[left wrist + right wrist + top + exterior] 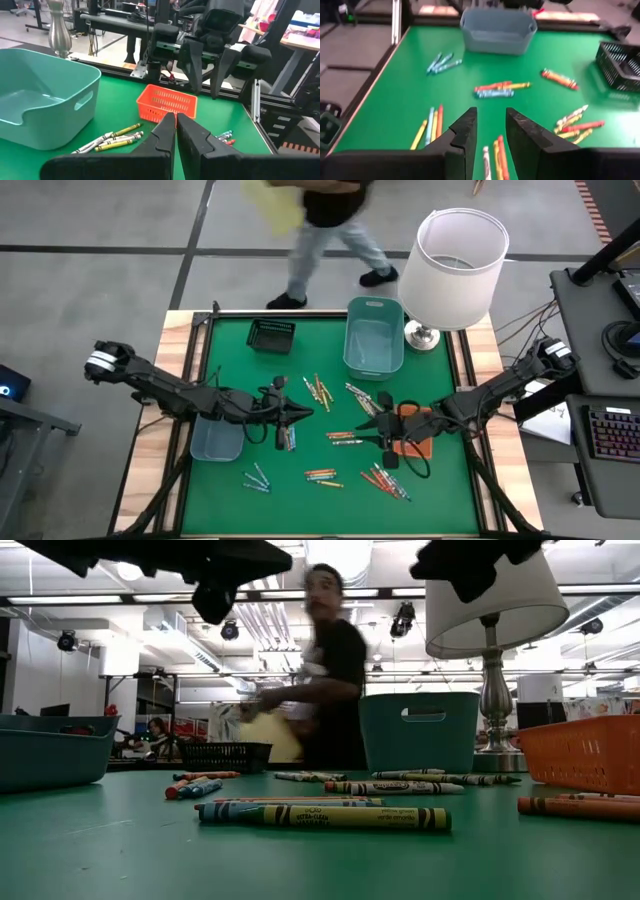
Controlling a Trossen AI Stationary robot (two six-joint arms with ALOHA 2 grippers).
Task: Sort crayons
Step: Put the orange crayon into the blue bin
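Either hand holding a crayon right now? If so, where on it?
Neither. The left hand is shut on nothing. The right hand is open above a few crayons, with nothing between its fingers.

Left gripper (pixel 292 428) over mat centre-left, fingertips above small crayon cluster (pixel 288 440). Blue-grey tray (pixel 216 442) just behind it, under arm. Right gripper (pixel 381 442) over orange tray (pixel 418 448), pointing toward left gripper. Crayons (pixel 345 438) lie between both grippers. Teal bin (pixel 374 338), black basket (pixel 271 336) beyond grippers, near far edge. Lamp (pixel 455 260) beside bin.
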